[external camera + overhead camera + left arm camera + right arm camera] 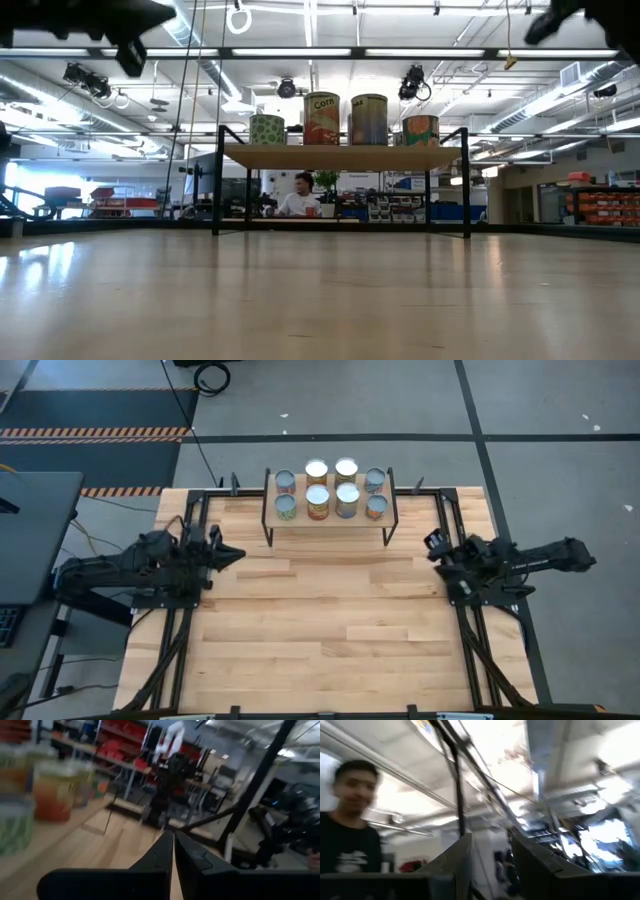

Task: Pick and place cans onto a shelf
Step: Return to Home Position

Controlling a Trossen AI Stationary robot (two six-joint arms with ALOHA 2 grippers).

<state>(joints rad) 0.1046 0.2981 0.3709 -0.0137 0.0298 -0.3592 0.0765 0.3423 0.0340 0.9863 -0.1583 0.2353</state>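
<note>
Cans (pixel 318 502): all eight upright on shelf (pixel 300 521), two rows of four, at far edge of table (pixel 330 620).
L gripper (pixel 232 555): fingers pressed together, holding nothing, at table's left side.
R gripper (pixel 434 548): fingers spread, holding nothing, at right side.
Both well apart from shelf.
If you re-grip: cans probably rigid, smooth-walled, slippery, fairly heavy. Pinch mid-wall across dia., not rim.
</note>
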